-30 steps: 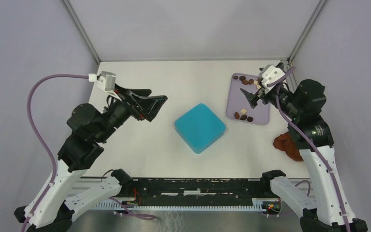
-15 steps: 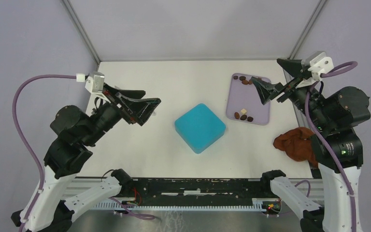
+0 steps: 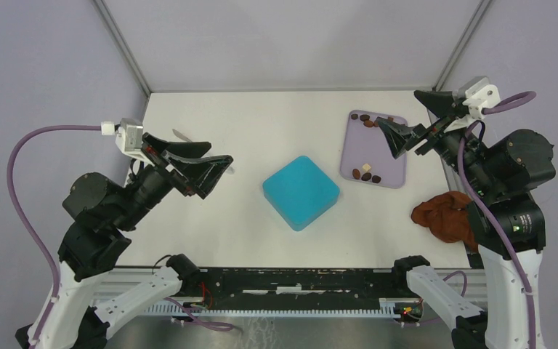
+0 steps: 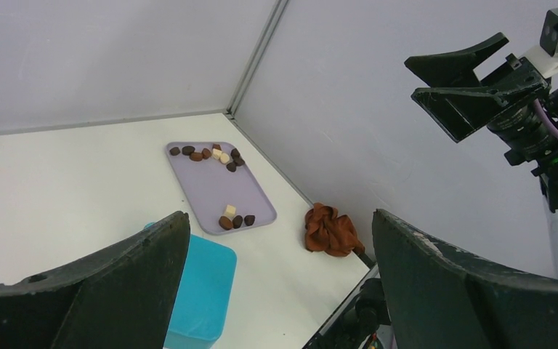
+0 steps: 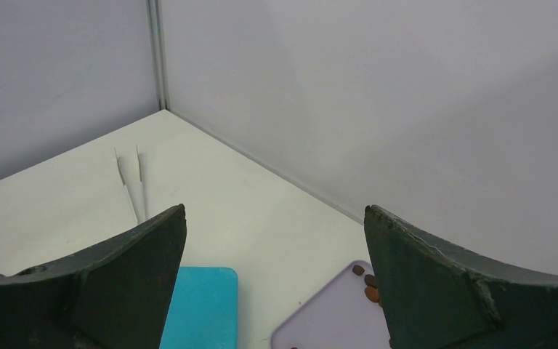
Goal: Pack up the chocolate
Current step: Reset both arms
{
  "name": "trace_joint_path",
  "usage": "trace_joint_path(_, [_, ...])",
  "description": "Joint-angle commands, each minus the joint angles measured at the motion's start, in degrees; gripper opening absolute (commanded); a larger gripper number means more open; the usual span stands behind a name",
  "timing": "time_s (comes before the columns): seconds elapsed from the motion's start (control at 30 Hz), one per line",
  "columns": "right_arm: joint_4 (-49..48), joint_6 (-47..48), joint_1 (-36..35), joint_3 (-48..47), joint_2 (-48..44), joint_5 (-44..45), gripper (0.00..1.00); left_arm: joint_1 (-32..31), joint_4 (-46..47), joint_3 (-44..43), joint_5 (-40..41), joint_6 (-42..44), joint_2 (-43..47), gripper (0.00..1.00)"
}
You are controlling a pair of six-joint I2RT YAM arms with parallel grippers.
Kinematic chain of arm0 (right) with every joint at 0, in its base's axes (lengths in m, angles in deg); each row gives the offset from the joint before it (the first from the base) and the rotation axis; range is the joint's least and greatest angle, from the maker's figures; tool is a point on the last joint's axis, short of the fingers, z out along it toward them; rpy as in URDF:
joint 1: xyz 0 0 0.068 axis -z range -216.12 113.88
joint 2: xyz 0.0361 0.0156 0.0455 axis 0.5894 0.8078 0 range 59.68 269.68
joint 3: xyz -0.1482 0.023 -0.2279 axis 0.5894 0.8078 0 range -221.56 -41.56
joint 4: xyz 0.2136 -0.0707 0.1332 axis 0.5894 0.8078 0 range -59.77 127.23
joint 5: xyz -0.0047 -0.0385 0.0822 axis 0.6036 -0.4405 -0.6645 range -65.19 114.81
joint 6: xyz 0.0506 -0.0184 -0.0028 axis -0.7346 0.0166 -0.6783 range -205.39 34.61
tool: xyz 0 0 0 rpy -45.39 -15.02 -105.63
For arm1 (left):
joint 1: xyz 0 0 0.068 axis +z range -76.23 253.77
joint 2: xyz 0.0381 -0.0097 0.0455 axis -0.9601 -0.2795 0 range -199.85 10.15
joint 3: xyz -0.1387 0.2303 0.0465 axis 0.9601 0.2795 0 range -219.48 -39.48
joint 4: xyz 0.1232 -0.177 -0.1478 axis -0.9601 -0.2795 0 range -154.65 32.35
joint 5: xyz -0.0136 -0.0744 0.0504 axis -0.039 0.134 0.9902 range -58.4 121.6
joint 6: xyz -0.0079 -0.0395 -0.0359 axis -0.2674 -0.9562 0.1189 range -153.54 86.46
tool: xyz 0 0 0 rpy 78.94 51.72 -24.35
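Observation:
The chocolate lies in two small groups on a lilac tray (image 3: 385,153): brown and cream pieces at its far end (image 3: 367,121), and brown and cream pieces near its front edge (image 3: 366,173). The left wrist view shows both groups, the far group (image 4: 207,153) and the near group (image 4: 234,219). A teal box (image 3: 301,191) stands closed at mid-table. My left gripper (image 3: 220,154) hangs open above the table's left side, well short of the box. My right gripper (image 3: 399,109) is open and raised over the tray's far right corner, holding nothing.
A crumpled reddish-brown cloth (image 3: 443,217) lies at the right edge beside my right arm. Metal tongs (image 5: 134,182) rest near the far left, partly hidden behind my left gripper in the top view. Grey walls close in the back and sides.
My right gripper has risen higher above the tray and turned, uncovering more of the cloth in the top view. My left arm has drawn back to the left. Both stay open.

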Motion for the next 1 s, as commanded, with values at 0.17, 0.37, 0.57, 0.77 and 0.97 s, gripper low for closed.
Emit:
trace_joint_path(0.17, [-0.56,0.55,0.07,0.48,-0.48,-0.09,0.98,0.02,0.5,0.87,0.73,-0.97,1.59,1.0])
trace_joint_path(0.37, [-1.08,0.65,0.07,1.6,-0.82,0.68,0.98,0.05,0.5,1.5,0.75,-1.22,1.68,1.0])
trace_joint_path(0.57, [-1.09,0.83,0.05,1.69,-0.83,1.56,0.98,0.07,0.5,2.07,1.23,-1.23,2.1,1.0])
trace_joint_path(0.77, [-1.58,0.65,0.14,2.74,-0.96,1.77,0.98,0.06,0.53,3.37,1.58,-1.32,2.54,1.0])
trace_joint_path(0.97, [-1.37,0.84,0.11,2.5,-1.07,1.92,0.98,0.02,0.5,3.6,1.75,-1.24,2.82,1.0])
